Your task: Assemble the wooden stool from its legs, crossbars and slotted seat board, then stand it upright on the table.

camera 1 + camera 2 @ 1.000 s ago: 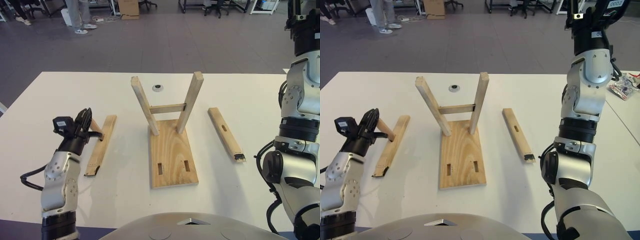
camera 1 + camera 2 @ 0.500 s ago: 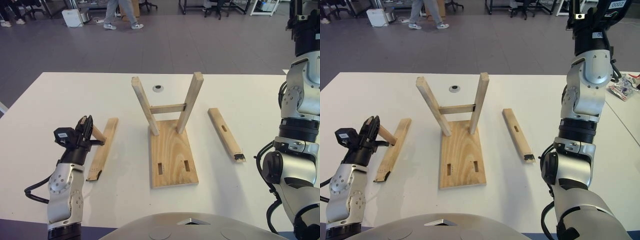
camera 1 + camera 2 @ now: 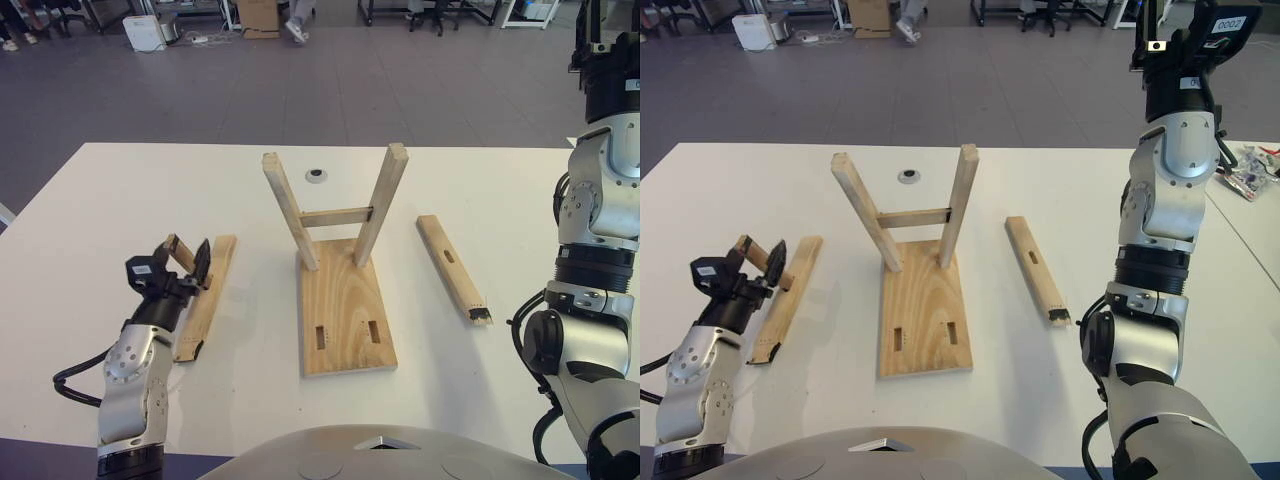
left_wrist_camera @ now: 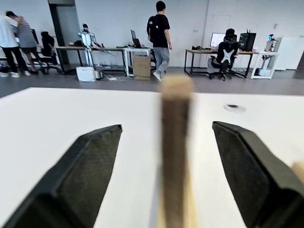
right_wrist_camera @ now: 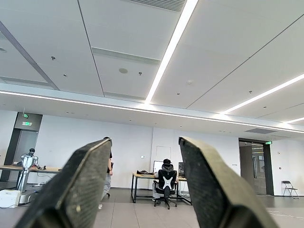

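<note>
The table [image 3: 120, 190] carries the seat board [image 3: 347, 300], which lies flat at the centre with its long side running away from the robot. Two legs rise from the far end of the board: the left upright leg [image 3: 287, 212] and the right upright leg [image 3: 381, 203]. Both tilt outward toward their free ends and are joined partway up by a fitted crossbar [image 3: 335, 216]. At the near end of the board are two rectangular slots [image 3: 320, 337], seen as dark openings. A loose right leg [image 3: 450, 266] lies flat on the table to the right of the board, apart from it, with a slot in its upper face and a dark near tip. A loose left leg [image 3: 206, 293] lies flat to the left of the board, also apart from it. A short crossbar [image 4: 175, 166] stands up from the upper face of this leg; whether it is seated in a slot cannot be determined. The left gripper [image 4: 166, 124] is positioned low over the table with its fingers spread on either side of the short crossbar, not clamped on it. The right gripper [image 5: 145, 142] is raised high at the right of the table, pointing toward the ceiling, with its fingers apart and nothing between them. A small round dark fitting [image 3: 316, 176] sits on the table beyond the upright legs.
</note>
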Available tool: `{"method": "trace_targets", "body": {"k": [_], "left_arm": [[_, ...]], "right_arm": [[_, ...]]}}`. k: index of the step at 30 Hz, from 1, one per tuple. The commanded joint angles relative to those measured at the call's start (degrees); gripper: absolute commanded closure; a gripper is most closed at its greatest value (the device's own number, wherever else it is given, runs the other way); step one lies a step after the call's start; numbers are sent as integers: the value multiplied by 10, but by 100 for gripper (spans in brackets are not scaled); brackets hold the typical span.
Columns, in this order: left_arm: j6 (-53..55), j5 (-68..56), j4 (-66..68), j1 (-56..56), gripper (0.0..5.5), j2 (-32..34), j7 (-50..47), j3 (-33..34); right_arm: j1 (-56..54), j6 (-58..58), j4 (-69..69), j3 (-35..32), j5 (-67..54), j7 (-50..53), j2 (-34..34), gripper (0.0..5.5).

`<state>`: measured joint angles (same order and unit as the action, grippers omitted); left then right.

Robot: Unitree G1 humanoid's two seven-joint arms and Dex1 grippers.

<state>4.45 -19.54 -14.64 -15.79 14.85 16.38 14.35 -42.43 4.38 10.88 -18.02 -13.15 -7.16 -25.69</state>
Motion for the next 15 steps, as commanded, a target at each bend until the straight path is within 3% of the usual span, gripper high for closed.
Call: {"method": "trace_targets", "body": {"k": [1,14,15], "left_arm": [[60,20,-15,-40,204,20,3,-18],[391,-4,-106,-86,204,75,-14,-23],[406,-11,-108,-85,223,81,-7,-22]], "right_arm": [[8,-2,-9,-1,2,3,6,285],[34,-23,-46,0,2,18,15,285],[36,-24,-49,0,2,20,17,285]]}}
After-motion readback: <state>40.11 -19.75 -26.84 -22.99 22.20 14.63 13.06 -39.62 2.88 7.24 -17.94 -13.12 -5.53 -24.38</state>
